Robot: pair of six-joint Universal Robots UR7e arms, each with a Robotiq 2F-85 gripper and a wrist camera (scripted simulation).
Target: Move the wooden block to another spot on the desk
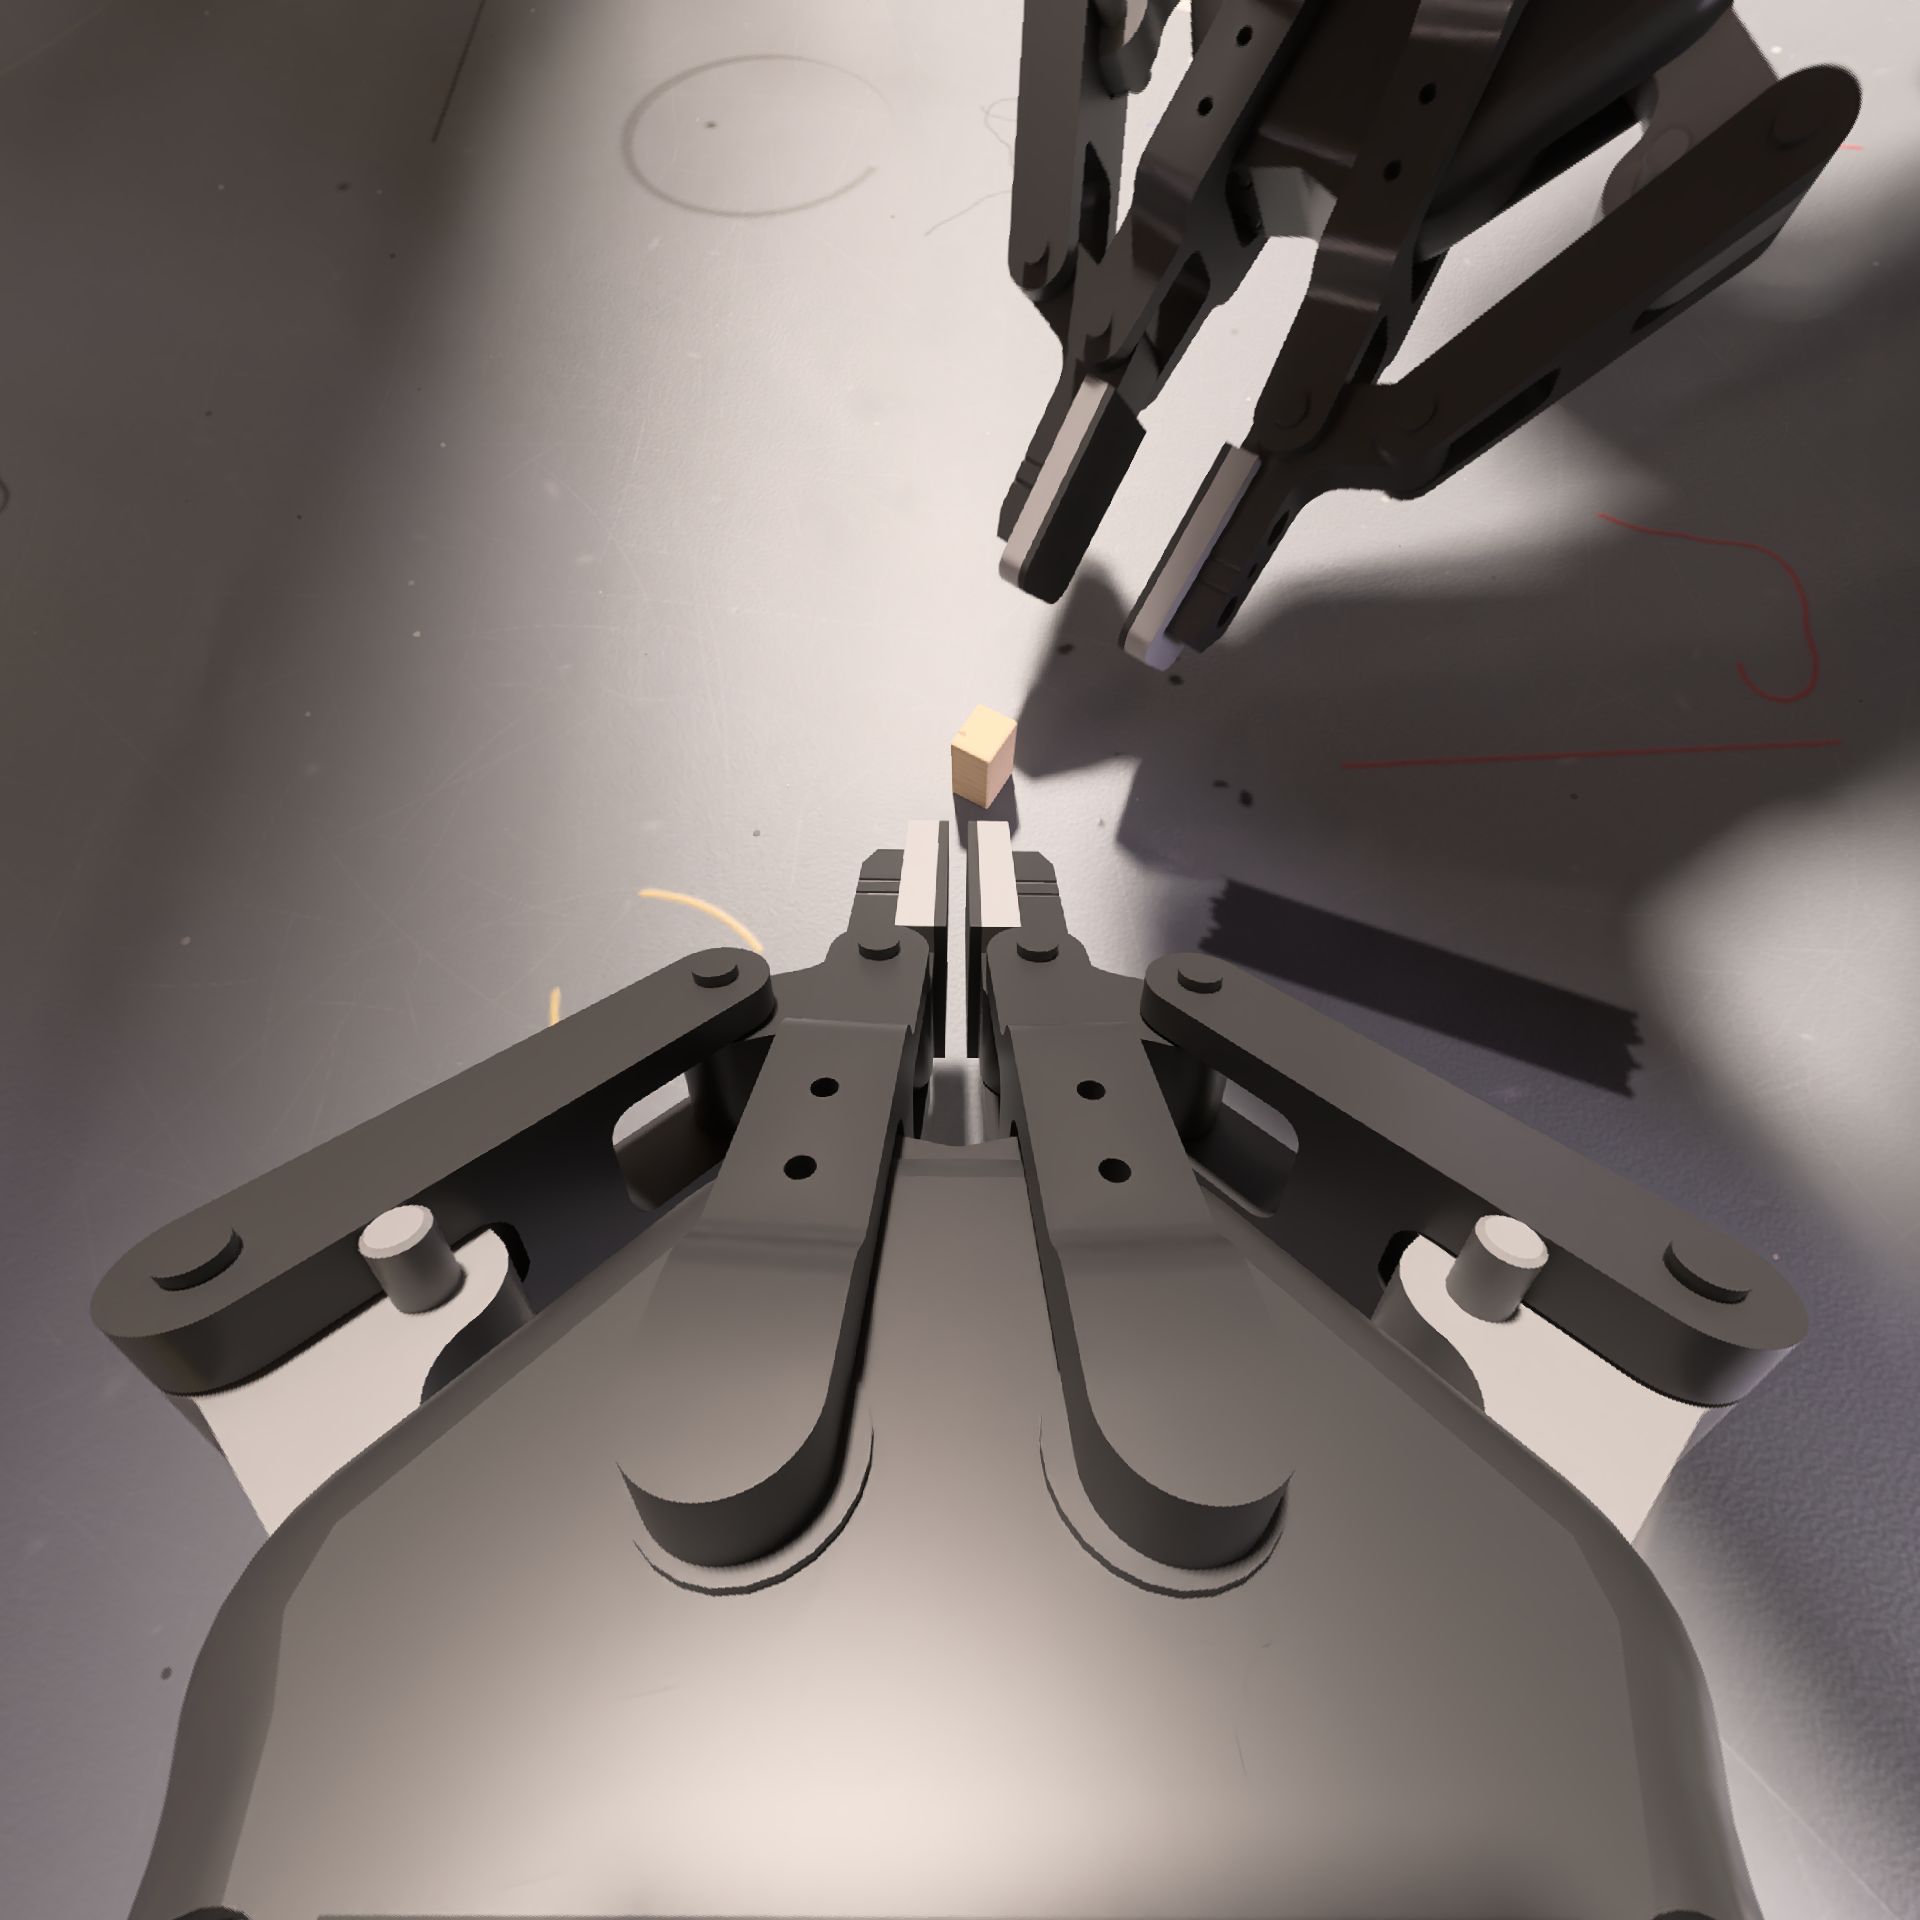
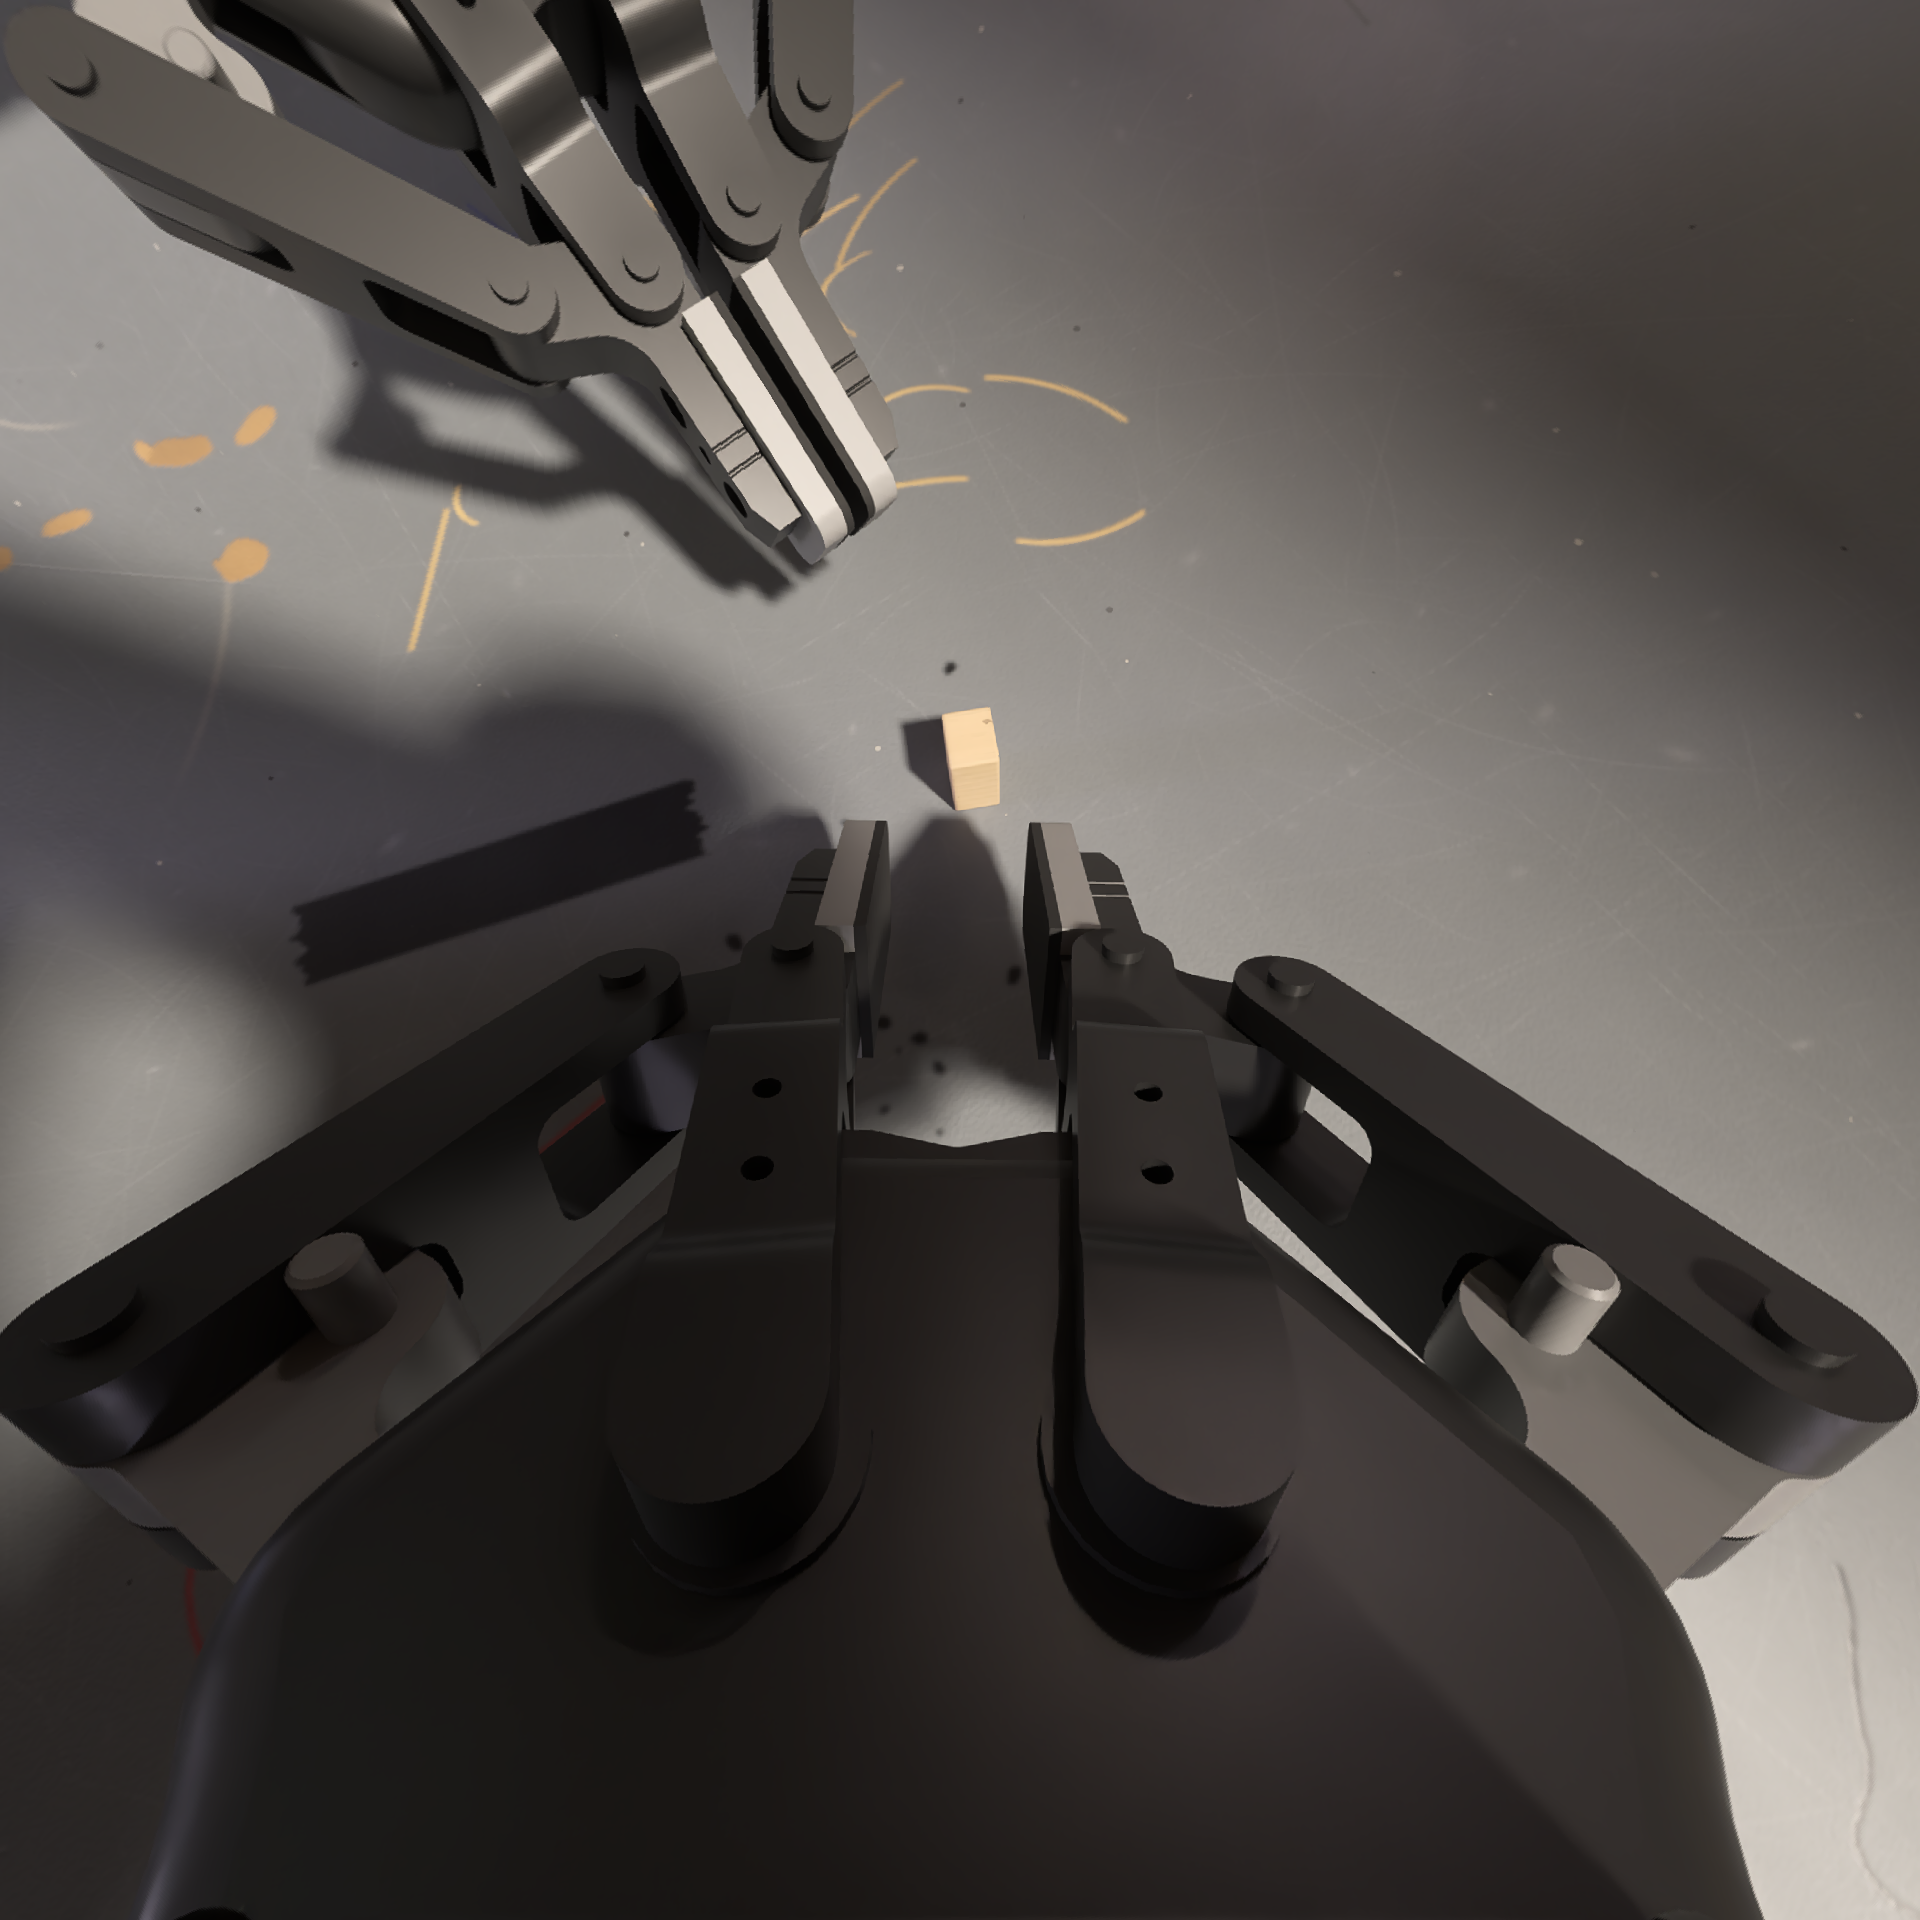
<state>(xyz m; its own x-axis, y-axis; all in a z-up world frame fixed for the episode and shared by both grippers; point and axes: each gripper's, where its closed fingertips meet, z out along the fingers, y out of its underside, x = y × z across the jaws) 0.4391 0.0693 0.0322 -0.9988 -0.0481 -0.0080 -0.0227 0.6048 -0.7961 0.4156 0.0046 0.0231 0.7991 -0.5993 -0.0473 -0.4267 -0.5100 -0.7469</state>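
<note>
a strip of black tape [image 2: 499,881] lies on the scuffed grey bench [image 2: 1455,623], left of a small wooden block [image 2: 971,758] standing free beyond both sets of fingertips. the left claw [image 1: 958,826] hovers with its pads nearly together, holding nothing; the right claw [image 2: 956,826] hangs with fingers apart, empty, the block just ahead.

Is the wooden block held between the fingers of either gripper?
No: the wooden block sits on the desk, clear of both right gripper and left gripper.
</note>
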